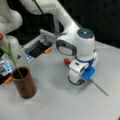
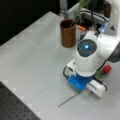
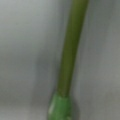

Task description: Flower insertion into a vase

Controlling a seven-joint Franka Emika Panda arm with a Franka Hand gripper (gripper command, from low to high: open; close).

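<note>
Grey tabletop (image 1: 62,105) fills both front views, dark background behind. White Panda arm (image 2: 100,47) bends low over the table, wrist down at a flower (image 2: 107,69) lying flat: red bloom on one side, thin stem (image 1: 100,87) sticking out the other. Gripper (image 1: 76,79) sits at the table over the flower; finger state cannot be told. Brown vase (image 1: 24,83) stands upright well apart, already holding a green leafy stem (image 1: 11,56). Wrist view shows the stem (image 3: 70,50) close up.

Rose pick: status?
Gripper down on table, over rose stem. Bloom on table. Vase holds green stalk. Nothing blocking.
</note>
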